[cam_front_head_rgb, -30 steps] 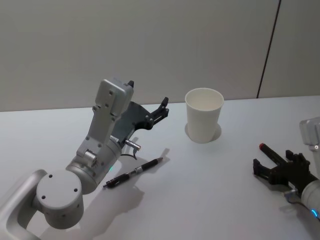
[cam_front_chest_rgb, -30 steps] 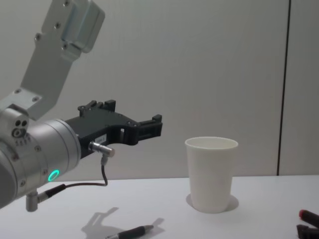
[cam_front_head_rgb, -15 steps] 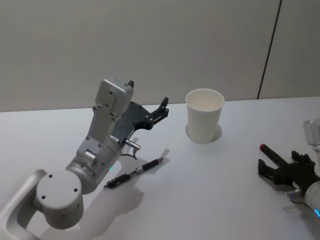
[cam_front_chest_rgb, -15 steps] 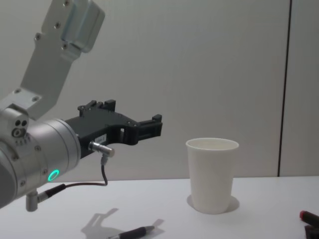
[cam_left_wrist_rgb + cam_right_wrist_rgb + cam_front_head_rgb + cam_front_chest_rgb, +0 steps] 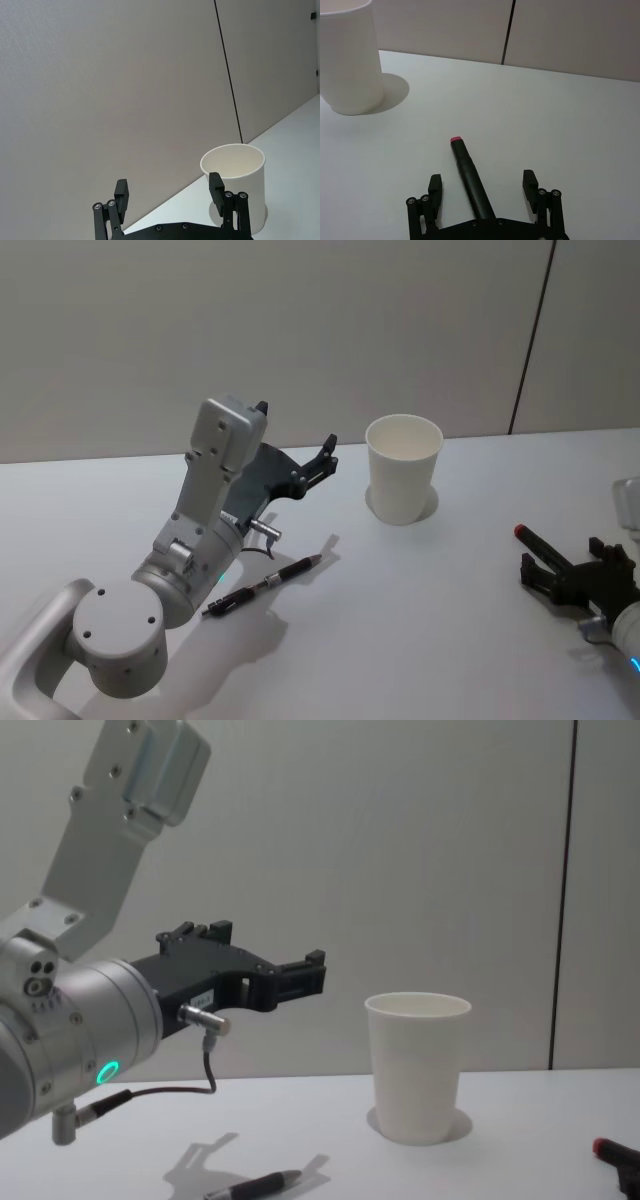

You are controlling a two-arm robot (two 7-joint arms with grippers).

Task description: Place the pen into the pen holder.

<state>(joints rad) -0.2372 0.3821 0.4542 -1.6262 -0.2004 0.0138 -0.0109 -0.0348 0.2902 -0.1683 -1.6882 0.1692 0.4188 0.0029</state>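
1. Pen [image 5: 265,585] — black, lying flat on the table [image 5: 420,640] beside the left arm, well apart from the pen holder [image 5: 403,468].
2. Left gripper [image 5: 170,199] — fingers apart, empty, unmoved above the table.
3. Right gripper [image 5: 482,179] — fingers apart, has drawn back along a red-tipped pen [image 5: 465,162]; no pickup has begun.

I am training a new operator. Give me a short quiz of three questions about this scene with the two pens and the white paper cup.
1. True or false: the pen holder stands upright on the table.
2. The left gripper is: A) shut and resting on the table; B) open and raised above the table; C) inside the pen holder.
3. Fill in: the pen lying between the open fingers of the right gripper has a ___ tip.
Key: 1 true; 2 B; 3 red.
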